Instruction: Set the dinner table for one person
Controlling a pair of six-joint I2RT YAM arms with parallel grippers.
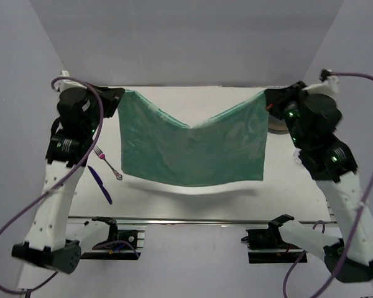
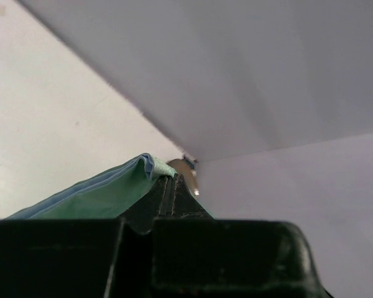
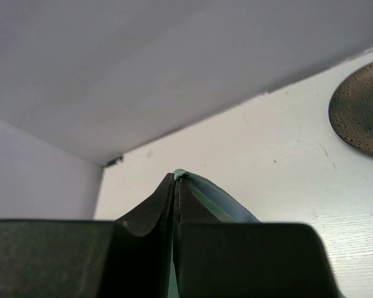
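The large flat white rectangular dinner table (image 1: 286, 186) fills the middle of the overhead view, its metal rail running along the near edge. Over its centre hangs a shiny green rectangular cloth (image 1: 193, 149), held up by its two far corners so that the top edge sags in a shallow V between them. The lower hem lies toward the near edge, with a soft shadow on the tabletop below it; whether the hem touches the surface cannot be told.

The left gripper (image 1: 121, 93), near the far-left corner, is pinched tight on one cloth corner; in its wrist view the black fingers (image 2: 165, 192) are pressed together with green fabric bunched against them. The right gripper (image 1: 265, 94), near the far-right corner, is likewise clamped on the other corner, its fingers (image 3: 165, 198) meeting with the fabric edge between.

A round brown speckled plate (image 3: 360, 108) lies by the far-right corner, partly hidden behind the right arm. Near the left edge lie a purple plastic knife (image 1: 101, 184) and, just beyond it, a slim metal fork (image 1: 107, 162), both angled alike.
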